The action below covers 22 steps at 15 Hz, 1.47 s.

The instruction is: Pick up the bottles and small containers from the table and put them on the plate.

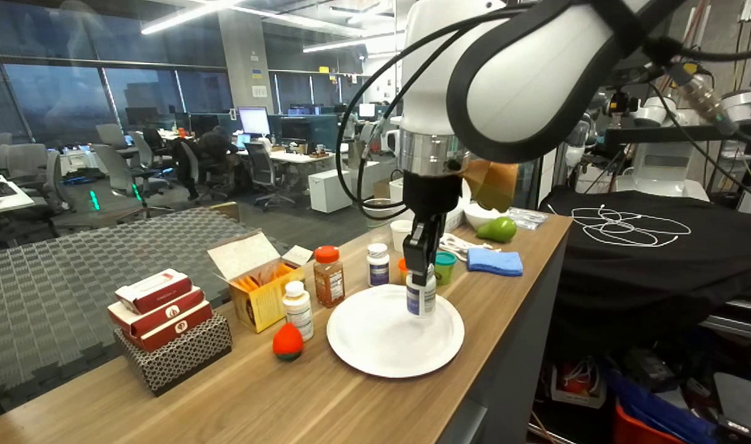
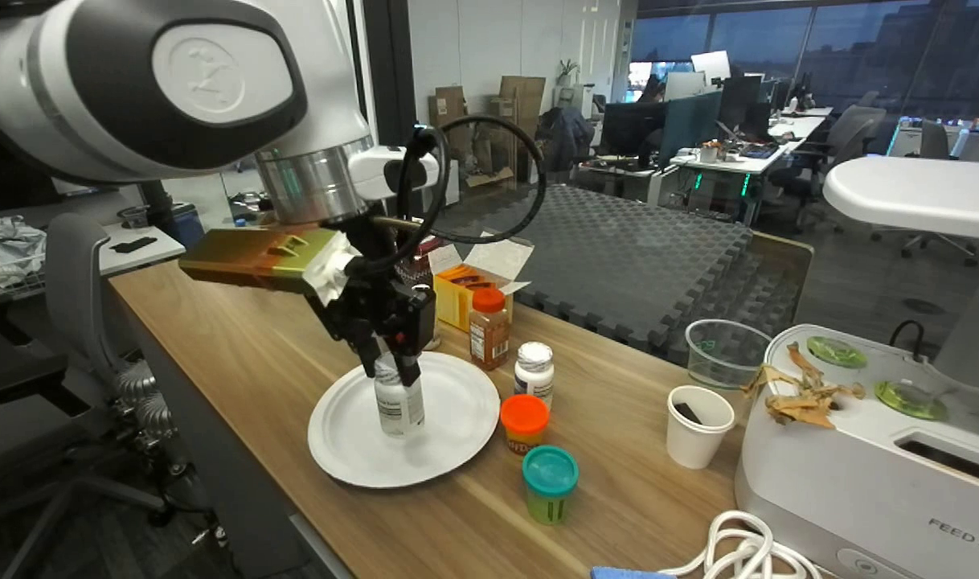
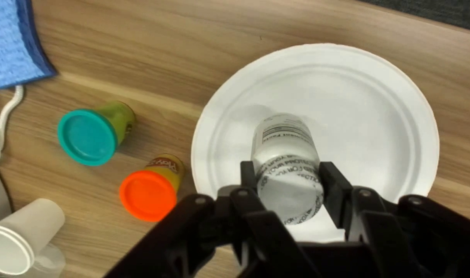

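White bottle [image 3: 287, 148] pinched in the gripper [image 3: 288, 173], within the round of the plate [image 3: 358, 116]

Bottle glossy, cylindrical, shoulders rounded; lettered sleeve about its cap. Plate matte, circular, grooved inside the rim, lying on the wood-grained table [image 1: 240, 407]. Bottle's long axis near upright, cap up, base down toward the plate; from here I can't tell if the two touch. Gripper overhead, black fingers [image 3: 337, 189] either side of the cap end, bottle's body below them. Near the plate stand a teal-lidded tub [image 3: 92, 135] and an orange-lidded tub [image 3: 154, 189], both squat and smooth.
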Available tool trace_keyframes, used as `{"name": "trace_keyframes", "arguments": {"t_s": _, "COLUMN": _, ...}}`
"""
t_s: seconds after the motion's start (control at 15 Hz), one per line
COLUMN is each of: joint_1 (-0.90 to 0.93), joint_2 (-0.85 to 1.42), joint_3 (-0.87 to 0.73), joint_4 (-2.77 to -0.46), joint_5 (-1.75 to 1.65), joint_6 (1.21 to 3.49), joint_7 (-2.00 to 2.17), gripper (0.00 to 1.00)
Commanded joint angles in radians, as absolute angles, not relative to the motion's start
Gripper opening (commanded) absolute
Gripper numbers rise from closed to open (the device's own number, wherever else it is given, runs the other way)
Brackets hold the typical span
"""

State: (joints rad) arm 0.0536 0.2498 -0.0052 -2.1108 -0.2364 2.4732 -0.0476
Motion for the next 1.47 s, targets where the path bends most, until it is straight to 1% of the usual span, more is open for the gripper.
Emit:
{"name": "trace_keyframes", "arguments": {"t_s": 0.0, "joint_1": 0.088, "joint_2": 0.369, "joint_3": -0.002, "joint_4": -1.987, "joint_5": -0.289, "joint_6": 2.445, "joint_7": -0.018, "gripper": 0.20}}
{"name": "trace_keyframes", "arguments": {"t_s": 0.2, "joint_1": 0.114, "joint_2": 0.438, "joint_3": -0.003, "joint_4": -1.903, "joint_5": -0.299, "joint_6": 2.419, "joint_7": -0.024, "gripper": 0.20}}
{"name": "trace_keyframes", "arguments": {"t_s": 0.53, "joint_1": 0.136, "joint_2": 0.477, "joint_3": -0.006, "joint_4": -1.805, "joint_5": -0.306, "joint_6": 2.381, "joint_7": -0.032, "gripper": 0.20}}
{"name": "trace_keyframes", "arguments": {"t_s": 0.8, "joint_1": 0.124, "joint_2": 0.470, "joint_3": -0.017, "joint_4": -1.821, "joint_5": -0.300, "joint_6": 2.414, "joint_7": -0.023, "gripper": 0.20}}
{"name": "trace_keyframes", "arguments": {"t_s": 1.4, "joint_1": 0.107, "joint_2": 0.471, "joint_3": -0.054, "joint_4": -1.888, "joint_5": -0.302, "joint_6": 2.578, "joint_7": 0.025, "gripper": 0.20}}
